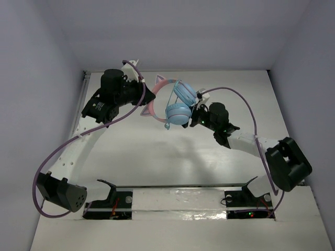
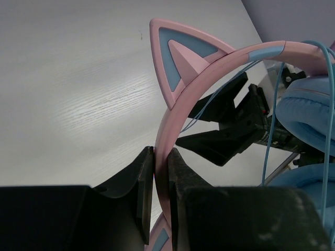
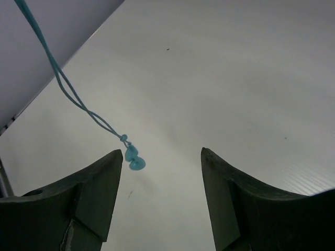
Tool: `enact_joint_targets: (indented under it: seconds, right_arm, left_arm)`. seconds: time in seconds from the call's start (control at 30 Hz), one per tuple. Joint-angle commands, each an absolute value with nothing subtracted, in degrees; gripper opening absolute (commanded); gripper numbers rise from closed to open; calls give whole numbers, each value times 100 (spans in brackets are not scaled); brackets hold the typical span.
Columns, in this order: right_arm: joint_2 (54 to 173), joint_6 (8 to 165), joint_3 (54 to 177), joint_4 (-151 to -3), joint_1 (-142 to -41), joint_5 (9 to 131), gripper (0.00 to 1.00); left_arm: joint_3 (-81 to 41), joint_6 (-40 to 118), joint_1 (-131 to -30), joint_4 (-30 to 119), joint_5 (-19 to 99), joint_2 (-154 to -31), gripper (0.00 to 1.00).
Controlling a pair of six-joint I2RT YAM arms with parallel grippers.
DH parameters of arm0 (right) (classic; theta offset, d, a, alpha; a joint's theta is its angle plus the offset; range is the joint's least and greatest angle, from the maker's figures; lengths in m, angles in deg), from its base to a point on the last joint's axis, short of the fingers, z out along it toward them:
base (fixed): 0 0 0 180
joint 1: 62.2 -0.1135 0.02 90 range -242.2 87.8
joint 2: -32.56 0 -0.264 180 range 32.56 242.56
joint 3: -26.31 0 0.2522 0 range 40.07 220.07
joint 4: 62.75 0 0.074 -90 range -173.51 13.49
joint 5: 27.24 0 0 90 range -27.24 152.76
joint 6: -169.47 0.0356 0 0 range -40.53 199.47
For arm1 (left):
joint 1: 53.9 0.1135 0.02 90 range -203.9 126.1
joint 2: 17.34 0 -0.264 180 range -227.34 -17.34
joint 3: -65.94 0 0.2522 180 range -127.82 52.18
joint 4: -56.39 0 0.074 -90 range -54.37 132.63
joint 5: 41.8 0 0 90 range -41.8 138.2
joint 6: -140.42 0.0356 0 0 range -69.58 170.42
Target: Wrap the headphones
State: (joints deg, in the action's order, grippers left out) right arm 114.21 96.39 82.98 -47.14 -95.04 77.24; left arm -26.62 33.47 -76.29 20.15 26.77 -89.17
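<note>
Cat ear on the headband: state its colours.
Pink cat ear with a light blue inner panel; clearest in left wrist view.

the headphones (image 2: 166, 125) are cropped at the left wrist view's right edge.

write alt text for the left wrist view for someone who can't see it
The left gripper is shut on the pink headband of the headphones, below a pink and blue cat ear, over a white table. A thin light blue cord hangs beside the blue ear cups at right.
</note>
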Motion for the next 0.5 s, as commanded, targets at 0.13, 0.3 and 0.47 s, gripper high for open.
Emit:
enact_joint_targets:
  seconds: [0.13, 0.3, 0.47]
  right_arm:
    - [12053, 10372, 8287, -2976, -9551, 9141, 69]
    - [12501, 10328, 8672, -2738, -9551, 9202, 67]
    - [12880, 10302, 8920, -2720, -9551, 9079, 36]
  left_arm:
    - [-3070, 3284, -7605, 2286, 2526, -8739, 0]
    - [-3044, 3231, -7605, 2347, 2368, -8686, 0]
    - [-3017, 3187, -7605, 2382, 2402, -8651, 0]
